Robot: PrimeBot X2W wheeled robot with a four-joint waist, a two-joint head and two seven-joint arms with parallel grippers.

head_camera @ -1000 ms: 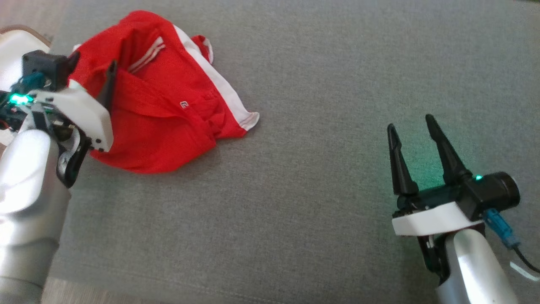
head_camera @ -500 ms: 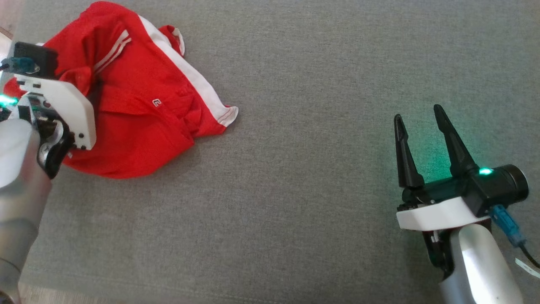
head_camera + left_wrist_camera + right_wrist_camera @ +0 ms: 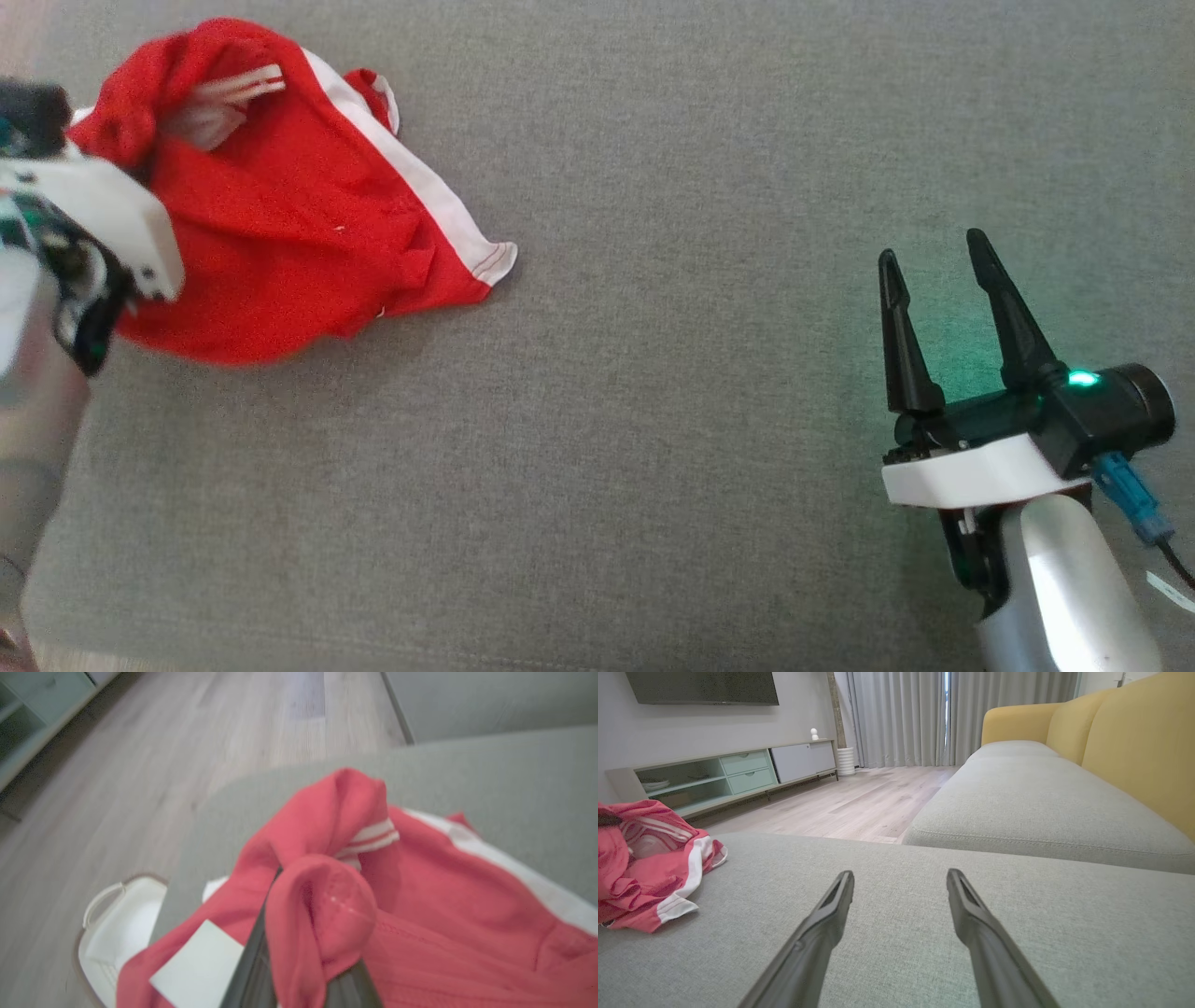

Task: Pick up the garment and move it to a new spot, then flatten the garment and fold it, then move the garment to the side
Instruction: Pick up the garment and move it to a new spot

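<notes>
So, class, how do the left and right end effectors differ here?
The left end effector is shut on the garment; the right end effector stands open and empty. Left sits at the garment's edge; right is over bare cushion, apart from it. Both have two dark fingers.

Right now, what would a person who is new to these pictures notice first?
The red garment with white stripes, bunched at the far left of the grey cushion, stands out at once. The left gripper is pinching a fold of it, while the right gripper hangs open at the lower right.
</notes>
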